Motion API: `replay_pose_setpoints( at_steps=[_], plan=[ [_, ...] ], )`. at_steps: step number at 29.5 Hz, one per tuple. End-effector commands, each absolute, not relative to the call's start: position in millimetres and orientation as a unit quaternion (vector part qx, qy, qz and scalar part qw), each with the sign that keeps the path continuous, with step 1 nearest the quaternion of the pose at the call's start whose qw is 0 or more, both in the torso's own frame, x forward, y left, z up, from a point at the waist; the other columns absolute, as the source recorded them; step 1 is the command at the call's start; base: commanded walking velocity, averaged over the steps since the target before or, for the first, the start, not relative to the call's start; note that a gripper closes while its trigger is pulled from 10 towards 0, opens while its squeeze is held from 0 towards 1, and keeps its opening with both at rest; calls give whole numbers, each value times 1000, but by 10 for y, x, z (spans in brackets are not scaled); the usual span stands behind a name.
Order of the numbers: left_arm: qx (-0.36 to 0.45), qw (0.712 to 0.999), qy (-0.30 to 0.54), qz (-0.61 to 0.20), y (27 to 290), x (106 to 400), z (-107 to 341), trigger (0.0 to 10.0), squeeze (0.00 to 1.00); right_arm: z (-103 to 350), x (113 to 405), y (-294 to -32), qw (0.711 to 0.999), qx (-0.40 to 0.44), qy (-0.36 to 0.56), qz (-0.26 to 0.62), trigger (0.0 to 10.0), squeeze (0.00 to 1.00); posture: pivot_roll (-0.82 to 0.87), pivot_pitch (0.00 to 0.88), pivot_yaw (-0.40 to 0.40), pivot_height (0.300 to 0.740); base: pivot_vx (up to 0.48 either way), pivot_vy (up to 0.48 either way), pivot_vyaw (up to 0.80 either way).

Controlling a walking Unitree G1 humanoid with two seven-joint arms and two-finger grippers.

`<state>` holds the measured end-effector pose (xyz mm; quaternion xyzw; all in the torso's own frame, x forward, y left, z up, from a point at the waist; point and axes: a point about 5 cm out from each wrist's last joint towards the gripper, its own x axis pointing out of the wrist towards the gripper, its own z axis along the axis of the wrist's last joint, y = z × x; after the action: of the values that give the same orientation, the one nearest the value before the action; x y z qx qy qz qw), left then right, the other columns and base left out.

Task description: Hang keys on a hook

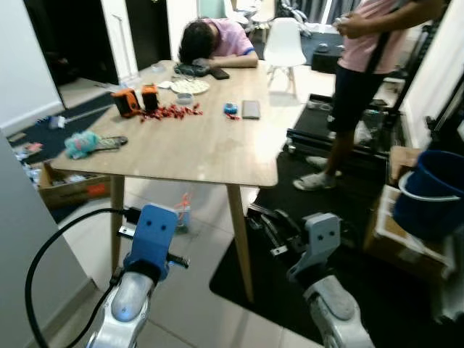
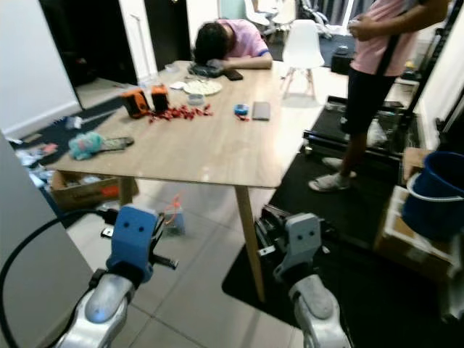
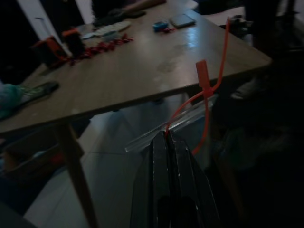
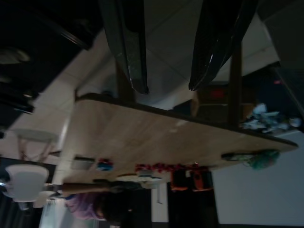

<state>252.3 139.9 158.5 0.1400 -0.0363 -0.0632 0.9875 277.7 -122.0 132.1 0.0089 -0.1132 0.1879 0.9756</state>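
My left gripper (image 3: 166, 136) is shut on an orange strap (image 3: 209, 90) with a small tag and a clear plastic strip. It hangs low in front of the wooden table (image 1: 217, 156), near the front left leg. The strap also shows as an orange loop (image 1: 184, 205) beyond the blue wrist housing. My right gripper (image 4: 166, 88) is open with nothing between its black fingers (image 1: 272, 226). It is held low beside the table's front right leg, over the black mat.
A person rests their head (image 1: 199, 40) on the table's far end; another person (image 1: 359, 87) stands at the right. Orange tools (image 1: 135, 100), red bits, a teal toy (image 1: 81, 143) and a phone (image 1: 251, 109) lie on the table. A blue bucket (image 1: 435, 192) stands right, and a grey panel (image 1: 29, 246) is close on my left.
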Motion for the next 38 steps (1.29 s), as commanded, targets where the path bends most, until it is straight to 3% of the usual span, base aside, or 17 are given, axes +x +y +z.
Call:
replay_pose_setpoints(
  at_steps=[1, 17, 38],
  plan=[
    [140, 987, -42, -66, 1382, 2518, 1603, 10000, 0, 1317, 2772, -1190, 974, 10, -113, 195, 10000, 0, 102, 84, -16, 740, 0, 0, 0],
    [148, 986, -38, -68, 1374, 2519, 1583, 10000, 0, 1308, 2783, -1178, 974, -5, -110, 199, 10000, 0, 103, 83, -16, 740, 0, 0, 0],
    [154, 985, -34, -69, 1366, 2546, 1567, 10000, 0, 1323, 2790, -1167, 973, 5, -112, 203, 10000, 0, 95, 77, -12, 740, 0, 0, 746]
  ],
)
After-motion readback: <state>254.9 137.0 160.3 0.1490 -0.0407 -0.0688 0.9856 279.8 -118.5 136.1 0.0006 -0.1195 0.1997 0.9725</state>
